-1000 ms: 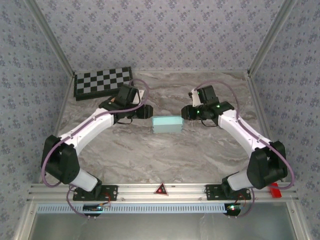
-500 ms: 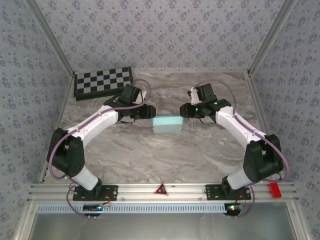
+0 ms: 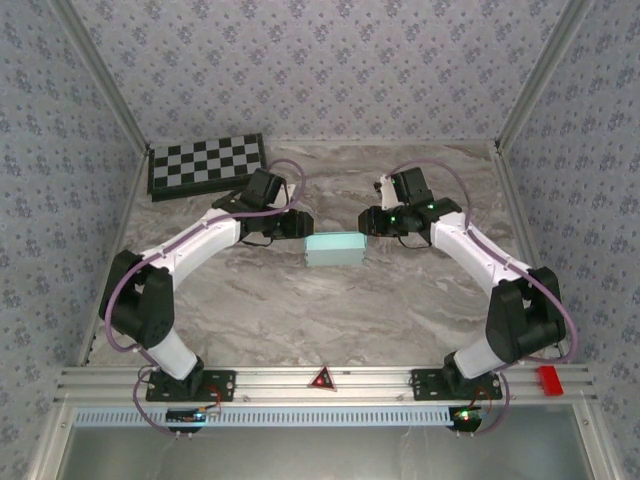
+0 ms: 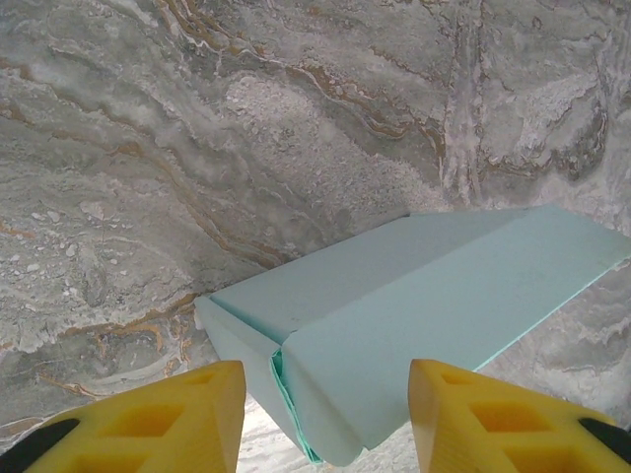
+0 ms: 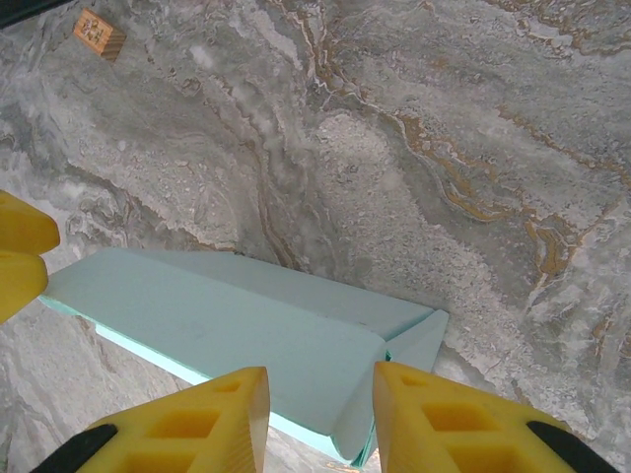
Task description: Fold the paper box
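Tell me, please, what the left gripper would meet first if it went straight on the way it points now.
The paper box: its near end lies right ahead of the left gripper, between the yellow fingers. Whether they already touch it is unclear.

Walls: a back wall (image 3: pixel 320 70), a left wall (image 3: pixel 50 200) and a right wall (image 3: pixel 590 180) enclose the space, all papered pale blue-grey with a small repeating floral print.
Corner posts: slim metal posts (image 3: pixel 100 75) run up where the walls meet.
Table (image 3: pixel 330 300): a grey marble-look surface with tan and white veins, evenly lit.
Checkerboard (image 3: pixel 207 164): black-and-white, lying at the table's far left corner by the wall.
Wooden block (image 5: pixel 99 34): small and tan, on the table.
Rail (image 3: pixel 330 372): a silver metal rail along the table's near edge, with a small red triangle (image 3: pixel 322 379) at its middle and a red tab (image 3: pixel 549 378) at its right end.
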{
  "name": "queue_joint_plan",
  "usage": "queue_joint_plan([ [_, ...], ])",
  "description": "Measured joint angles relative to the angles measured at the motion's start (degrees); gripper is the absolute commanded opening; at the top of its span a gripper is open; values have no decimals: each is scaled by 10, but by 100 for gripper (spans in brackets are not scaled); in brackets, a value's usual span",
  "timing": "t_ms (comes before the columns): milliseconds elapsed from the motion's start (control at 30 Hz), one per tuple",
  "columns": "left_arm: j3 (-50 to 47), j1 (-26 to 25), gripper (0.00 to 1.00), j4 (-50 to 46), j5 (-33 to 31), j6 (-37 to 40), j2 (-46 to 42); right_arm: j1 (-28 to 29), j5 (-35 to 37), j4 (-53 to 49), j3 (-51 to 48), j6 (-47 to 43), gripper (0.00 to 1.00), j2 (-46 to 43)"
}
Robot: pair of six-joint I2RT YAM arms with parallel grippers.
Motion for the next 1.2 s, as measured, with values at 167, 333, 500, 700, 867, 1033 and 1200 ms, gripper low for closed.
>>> queue_joint_plan([
  [167, 0, 0, 46, 0, 1, -1, 0, 0, -4, 0, -6, 0, 34, 2],
  [333, -6, 0, 45, 2, 6, -1, 0, 0, -6, 0, -11, 0, 34, 2],
  [500, -12, 1, 44, 11, 10, -3, 0, 0, -7, 5, -15, 0, 34, 2],
  [700, -22, 1, 44, 21, 14, -7, 0, 0, -9, 5, -18, 0, 34, 3],
  [867, -31, 1, 44, 29, 16, -11, 0, 1, -11, 6, -23, 0, 34, 2],
  [1033, -41, 1, 44, 37, 20, -13, -1, 1, -13, 9, -31, 0, 34, 2],
  [1200, -50, 1, 44, 43, 22, -14, -1, 2, -15, 13, -39, 0, 34, 2],
])
